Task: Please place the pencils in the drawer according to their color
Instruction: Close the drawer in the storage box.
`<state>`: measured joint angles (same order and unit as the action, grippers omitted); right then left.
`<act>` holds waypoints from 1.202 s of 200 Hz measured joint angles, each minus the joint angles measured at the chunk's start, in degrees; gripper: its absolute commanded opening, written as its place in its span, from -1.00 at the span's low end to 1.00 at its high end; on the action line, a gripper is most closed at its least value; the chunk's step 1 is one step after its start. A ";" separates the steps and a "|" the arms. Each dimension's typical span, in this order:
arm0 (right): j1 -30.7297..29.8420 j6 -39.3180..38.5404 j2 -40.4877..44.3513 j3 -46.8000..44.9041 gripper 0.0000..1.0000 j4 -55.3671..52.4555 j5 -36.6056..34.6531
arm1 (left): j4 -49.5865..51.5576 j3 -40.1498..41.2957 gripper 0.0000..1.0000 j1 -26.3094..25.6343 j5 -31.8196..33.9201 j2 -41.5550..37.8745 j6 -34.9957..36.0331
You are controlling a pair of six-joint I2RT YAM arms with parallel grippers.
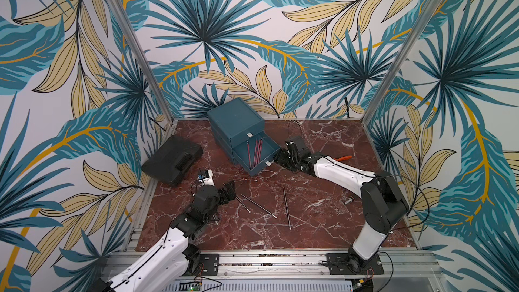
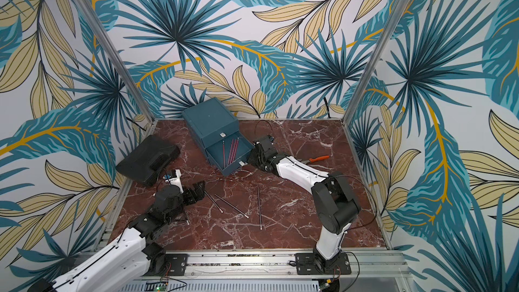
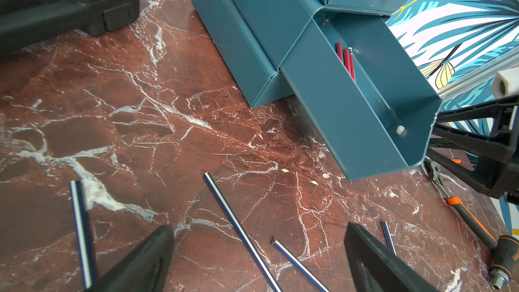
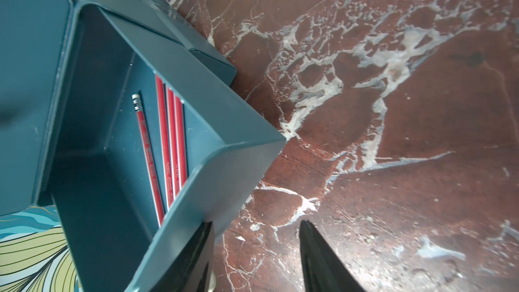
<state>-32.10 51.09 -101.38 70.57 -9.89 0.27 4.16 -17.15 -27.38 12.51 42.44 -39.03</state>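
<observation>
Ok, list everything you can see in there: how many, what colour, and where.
drawer chest: one, dark teal, rear centre of the table, middle drawer pulled out
red pencils: four, red, lying in the pulled-out drawer
black pencils: four in the left wrist view, black, loose on the table in front of the chest
case: one, black, flat, by the left wall
pliers: one, orange handles, on the table behind the right arm
stubby tool: one, dark with a silver tip, beside the right arm
table: one, red-brown marble
left end effector: open, over the black pencils
right end effector: half open, empty, at the pulled-out drawer's front corner
</observation>
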 measured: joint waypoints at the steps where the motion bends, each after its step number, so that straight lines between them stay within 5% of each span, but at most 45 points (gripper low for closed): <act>1: -0.02 0.00 -0.02 0.04 0.06 0.02 0.02 | 0.00 0.00 1.00 0.00 0.00 0.00 0.02; 176: -2.34 2.71 0.44 -4.68 0.07 4.11 1.11 | -1.05 -0.90 1.00 0.00 -0.04 3.58 0.17; 240: -4.83 2.71 -4.83 2.71 0.07 4.52 3.65 | -2.56 -1.57 1.00 0.00 -0.09 6.64 0.20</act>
<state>-36.93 53.80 -106.21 73.28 -5.37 3.92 1.61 -18.72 -27.38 12.43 49.08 -38.83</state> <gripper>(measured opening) 0.532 0.999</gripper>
